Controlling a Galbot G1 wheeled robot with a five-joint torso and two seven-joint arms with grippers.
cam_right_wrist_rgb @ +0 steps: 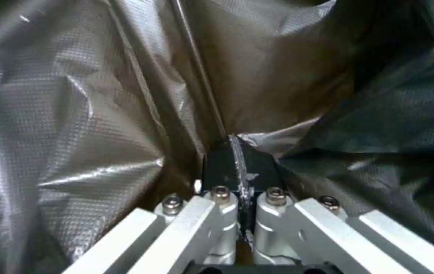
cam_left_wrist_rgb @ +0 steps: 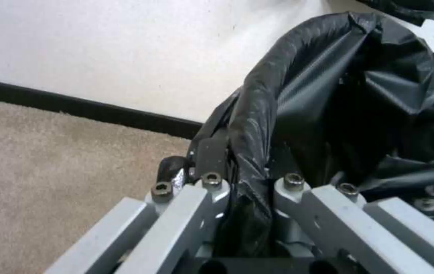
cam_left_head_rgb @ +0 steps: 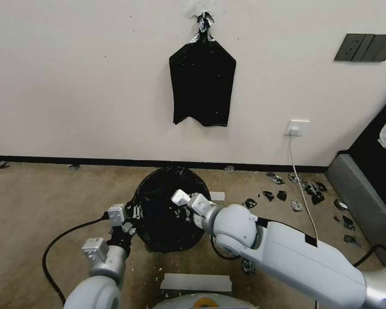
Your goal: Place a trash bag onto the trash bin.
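Observation:
The trash bag [cam_left_head_rgb: 167,223], glossy black and wrinkled, is draped over a round form on the carpet by the wall; the trash bin is hidden under it. My left gripper [cam_left_head_rgb: 132,216] is at the left side of that form. In the left wrist view, this gripper [cam_left_wrist_rgb: 245,171] is shut on the trash bag [cam_left_wrist_rgb: 328,95] where the film wraps a rolled edge. My right gripper [cam_left_head_rgb: 183,209] reaches down into the bag's mouth from the front. There, the right gripper [cam_right_wrist_rgb: 239,167] is shut on a thin fold of the trash bag [cam_right_wrist_rgb: 100,114].
A flat black bag [cam_left_head_rgb: 203,81] hangs on the wall above. Black scraps [cam_left_head_rgb: 296,193] litter the carpet at the right, beside a white cable [cam_left_head_rgb: 302,184] from a wall socket [cam_left_head_rgb: 297,127]. Grey furniture [cam_left_head_rgb: 364,201] stands far right. Tape strips [cam_left_head_rgb: 196,282] lie in front.

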